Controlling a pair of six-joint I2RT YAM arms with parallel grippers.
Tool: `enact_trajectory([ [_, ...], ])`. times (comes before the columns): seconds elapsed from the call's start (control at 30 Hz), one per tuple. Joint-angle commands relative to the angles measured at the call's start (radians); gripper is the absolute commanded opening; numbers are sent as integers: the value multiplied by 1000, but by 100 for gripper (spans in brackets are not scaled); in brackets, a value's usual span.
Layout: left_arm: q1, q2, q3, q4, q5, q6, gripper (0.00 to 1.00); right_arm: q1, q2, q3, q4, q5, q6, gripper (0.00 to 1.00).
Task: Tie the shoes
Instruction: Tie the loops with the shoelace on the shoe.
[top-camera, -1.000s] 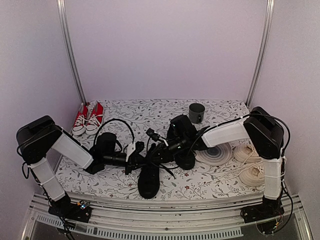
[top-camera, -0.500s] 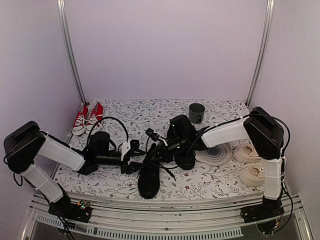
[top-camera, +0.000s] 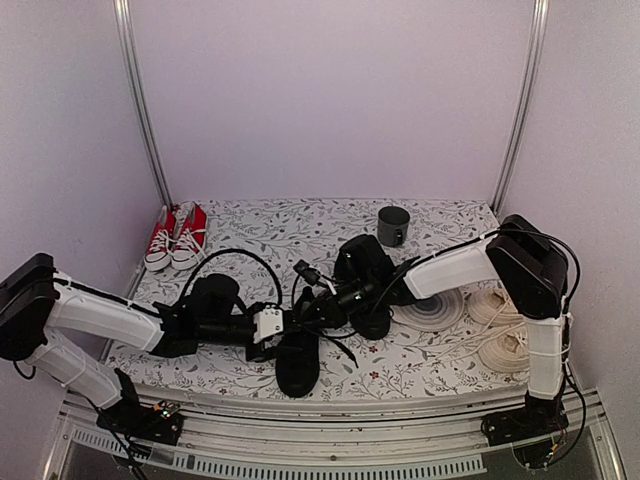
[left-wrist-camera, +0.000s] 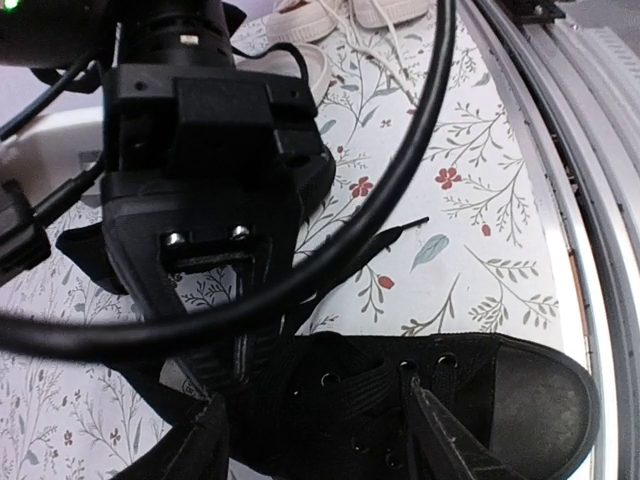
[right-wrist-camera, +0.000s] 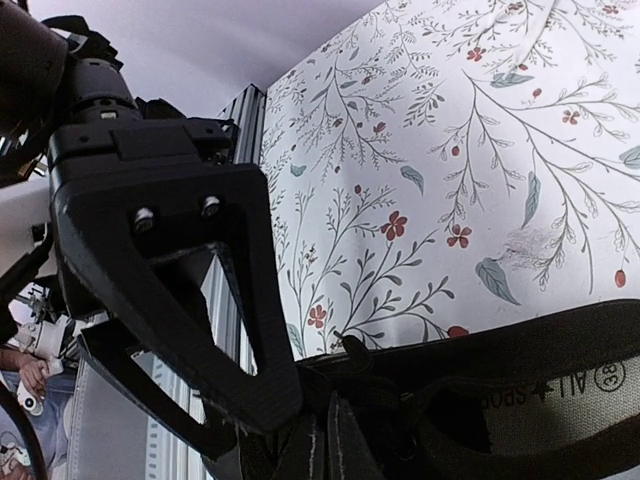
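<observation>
Plainly all-black shoes (top-camera: 298, 360), low-top, laces loose across eyelets.

Two all-black low-top canvas lace-up sneakers w/ thin black laces, mid-table on the floral cloth. Near shoe (top-camera: 298, 360): upright on its sole, toe cap pointing toward the near table edge, laces loose, one lace end (left-wrist-camera: 395, 234) trailing flat on the cloth beside it. Far shoe (top-camera: 362, 262): just behind and to the right, partly hidden; its pose is unclear.
</observation>
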Motion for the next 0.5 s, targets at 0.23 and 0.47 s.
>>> enact_trajectory([
  [0.23, -109, 138, 147, -123, -200, 176, 61, 9, -48, -19, 56, 2, 73, 3],
  [0.47, -110, 127, 141, -122, -272, 163, 40, 8, -54, -24, 56, 1, 77, 3],
])
